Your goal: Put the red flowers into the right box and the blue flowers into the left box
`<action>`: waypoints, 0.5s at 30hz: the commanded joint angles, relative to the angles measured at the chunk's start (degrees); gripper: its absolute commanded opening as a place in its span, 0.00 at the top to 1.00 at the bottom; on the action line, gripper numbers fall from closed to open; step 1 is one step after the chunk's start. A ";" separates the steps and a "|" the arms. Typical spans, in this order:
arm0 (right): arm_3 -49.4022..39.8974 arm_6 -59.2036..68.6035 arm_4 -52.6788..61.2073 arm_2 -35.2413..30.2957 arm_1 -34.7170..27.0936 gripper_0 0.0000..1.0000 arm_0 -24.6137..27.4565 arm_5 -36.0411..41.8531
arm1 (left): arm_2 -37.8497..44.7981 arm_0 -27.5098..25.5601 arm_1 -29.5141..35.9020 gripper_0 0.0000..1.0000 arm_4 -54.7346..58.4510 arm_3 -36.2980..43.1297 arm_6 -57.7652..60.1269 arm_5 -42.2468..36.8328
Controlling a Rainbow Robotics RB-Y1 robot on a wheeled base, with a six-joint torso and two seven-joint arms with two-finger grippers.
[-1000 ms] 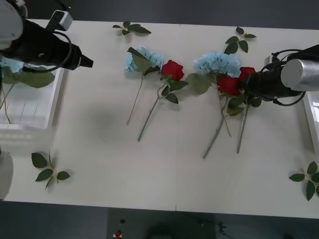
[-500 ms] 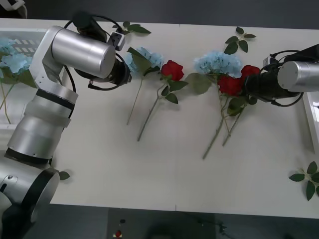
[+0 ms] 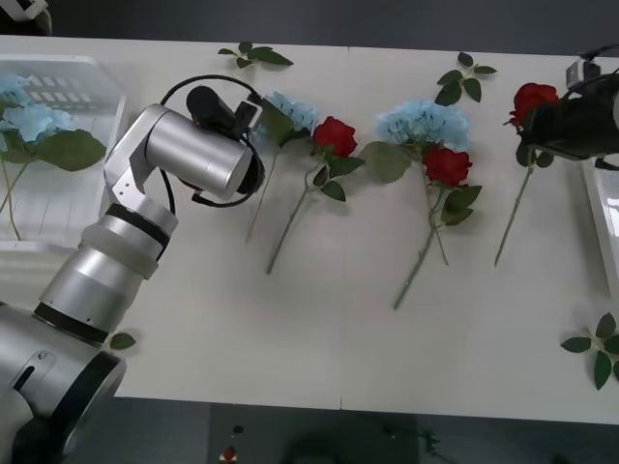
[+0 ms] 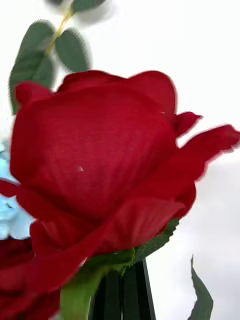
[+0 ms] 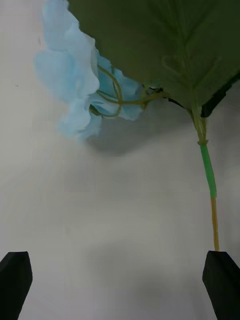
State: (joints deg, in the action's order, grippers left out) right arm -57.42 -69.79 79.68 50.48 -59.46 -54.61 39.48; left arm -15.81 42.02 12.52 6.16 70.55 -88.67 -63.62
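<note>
A: Where is the right tool point(image 3: 535, 124)?

B: At the far right of the tabletop point(image 3: 290, 338), beside the right box point(image 3: 602, 227), whose white rim shows at the edge. It is clenched on a red rose point(image 3: 534, 99). The bloom sits just past the fingertips and the thin stem trails down toward the tabletop's near side. In the right wrist view the same rose head point(image 4: 105, 165) looms over the dark fingers closed under it.

A: And the left tool point(image 3: 253, 109)?

B: It hangs over a pale-blue hydrangea cluster point(image 3: 290, 111) left of centre. Its two black fingertips point(image 5: 15, 280) stand wide apart, released, with the flower's stem point(image 5: 209, 180) running just inside one of them. The blue petals point(image 5: 75, 85) and a big green leaf point(image 5: 165, 45) lie ahead of the tool.

A: What else lies out?

B: Two red roses remain on the tabletop: one point(image 3: 335, 135) beside that hydrangea, another point(image 3: 447, 165) touching a second blue cluster point(image 3: 423, 123). The left box point(image 3: 58, 193) at the far left holds blue flowers point(image 3: 29, 121) with a large leaf. Loose leaf sprigs point(image 3: 253, 55) lie scattered near the edges.
</note>
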 commanded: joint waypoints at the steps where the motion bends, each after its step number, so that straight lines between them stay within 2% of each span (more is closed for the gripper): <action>1: -3.40 -1.67 -0.67 -0.82 -8.13 1.00 -2.70 0.78 | -1.41 -0.71 0.40 0.00 -0.36 0.73 -0.98 1.05; 6: -5.16 -2.46 -4.27 -0.82 -15.51 1.00 -2.70 3.06 | -2.91 -1.06 0.32 0.00 0.34 0.64 -1.51 0.96; 15: -4.02 -2.46 -9.37 2.78 -22.98 1.00 -2.70 2.45 | -5.63 -0.98 0.32 0.00 1.40 0.64 -1.86 0.96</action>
State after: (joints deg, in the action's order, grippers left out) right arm -62.31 -70.49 71.59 51.18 -79.69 -54.62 42.90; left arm -20.89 40.45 12.52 7.20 70.48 -88.68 -63.16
